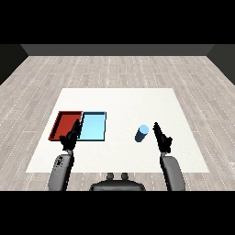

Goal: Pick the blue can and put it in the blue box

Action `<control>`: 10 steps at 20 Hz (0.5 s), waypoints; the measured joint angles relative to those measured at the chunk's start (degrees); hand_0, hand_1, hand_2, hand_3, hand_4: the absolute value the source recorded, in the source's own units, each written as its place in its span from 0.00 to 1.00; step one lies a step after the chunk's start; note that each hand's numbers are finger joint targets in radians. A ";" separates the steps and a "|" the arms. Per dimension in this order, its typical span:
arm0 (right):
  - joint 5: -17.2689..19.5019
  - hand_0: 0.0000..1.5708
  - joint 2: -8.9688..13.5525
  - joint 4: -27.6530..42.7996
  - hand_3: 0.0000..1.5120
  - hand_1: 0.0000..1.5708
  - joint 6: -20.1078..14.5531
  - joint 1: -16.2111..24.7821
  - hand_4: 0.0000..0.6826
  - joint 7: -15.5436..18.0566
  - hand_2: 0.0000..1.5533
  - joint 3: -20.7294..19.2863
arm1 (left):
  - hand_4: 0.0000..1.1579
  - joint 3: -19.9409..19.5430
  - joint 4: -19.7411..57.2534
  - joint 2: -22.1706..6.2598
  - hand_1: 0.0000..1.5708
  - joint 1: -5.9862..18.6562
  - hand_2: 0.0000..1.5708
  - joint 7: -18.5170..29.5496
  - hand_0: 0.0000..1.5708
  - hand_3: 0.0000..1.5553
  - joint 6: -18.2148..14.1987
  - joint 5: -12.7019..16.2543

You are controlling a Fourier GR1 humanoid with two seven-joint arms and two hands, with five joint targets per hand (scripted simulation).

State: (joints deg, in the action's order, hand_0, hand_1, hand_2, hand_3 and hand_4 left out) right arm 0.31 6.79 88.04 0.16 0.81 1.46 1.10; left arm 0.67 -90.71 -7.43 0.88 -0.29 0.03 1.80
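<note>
The blue can (142,133) stands upright on the white table (124,101), right of centre. My right hand (161,136) is just to the right of it, a small gap apart, with its fingers straight and holding nothing. The light blue tray (93,126) lies left of centre, with the red tray (65,125) touching its left side. My left hand (71,136) hovers over the near edge where the two trays meet, fingers relaxed and holding nothing.
Both grey forearms come in from the lower corners. Bare white table lies between the blue tray and the can, and behind them up to the far edge.
</note>
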 measured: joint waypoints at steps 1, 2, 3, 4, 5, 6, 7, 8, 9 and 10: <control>0.31 0.00 -0.20 0.06 0.00 0.00 -0.13 -0.05 0.00 0.09 0.00 -0.20 | 0.00 -0.20 0.03 0.17 0.00 0.00 0.00 0.04 0.00 0.00 0.10 -0.23; 0.63 0.00 -0.42 0.19 0.00 0.00 -0.26 -0.12 0.00 0.06 0.00 -0.34 | 0.00 -0.40 0.06 0.35 0.00 -0.02 0.00 0.12 0.00 0.00 0.15 -0.53; 0.92 0.00 -0.63 0.38 0.00 0.00 -0.37 -0.21 0.00 -0.09 0.00 -0.45 | 0.00 -0.61 0.09 0.50 0.00 -0.05 0.00 0.22 0.00 0.00 0.14 -0.87; 1.19 0.00 -0.83 0.62 0.00 0.00 -0.47 -0.31 0.00 -0.32 0.00 -0.52 | 0.00 -0.81 0.12 0.65 0.00 -0.10 0.00 0.35 0.00 0.00 0.09 -1.22; 1.43 0.00 -1.02 0.90 0.00 0.00 -0.57 -0.41 0.00 -0.61 0.00 -0.56 | 0.00 -1.01 0.16 0.78 0.00 -0.15 0.00 0.50 0.00 0.00 0.00 -1.58; 1.89 0.00 -1.40 0.42 0.00 0.00 -0.93 -0.58 0.00 -0.15 0.00 -0.48 | 0.00 -1.76 -0.05 0.35 0.00 0.08 0.00 0.25 0.00 0.00 0.34 -1.29; 0.49 0.00 -2.18 1.17 0.00 0.00 0.01 -0.97 0.00 1.44 0.00 -0.29 | 0.00 -1.94 -1.09 0.88 0.00 0.38 0.00 2.25 0.00 0.00 0.85 -0.24; -1.12 0.00 -2.61 1.84 0.00 0.00 1.16 -1.41 0.00 3.00 0.00 -0.45 | 0.00 -2.10 -2.19 1.19 0.00 0.49 0.00 4.06 0.00 0.00 1.48 0.73; -2.47 0.00 -2.92 2.62 0.00 0.00 2.20 -1.44 0.00 4.34 0.00 -0.53 | 0.00 -2.41 -2.87 1.52 0.00 0.37 0.00 5.97 0.00 0.00 2.21 1.86; -3.74 0.00 -2.89 3.18 0.00 0.00 3.38 -1.39 0.00 5.38 0.00 -0.77 | 0.00 -2.47 -2.58 2.05 0.00 0.25 0.00 8.22 0.00 0.00 2.61 2.29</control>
State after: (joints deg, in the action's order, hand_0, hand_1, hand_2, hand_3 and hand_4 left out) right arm -3.43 3.90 91.22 3.54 -0.58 6.84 0.33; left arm -1.79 -93.28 -5.38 1.13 7.93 2.64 4.08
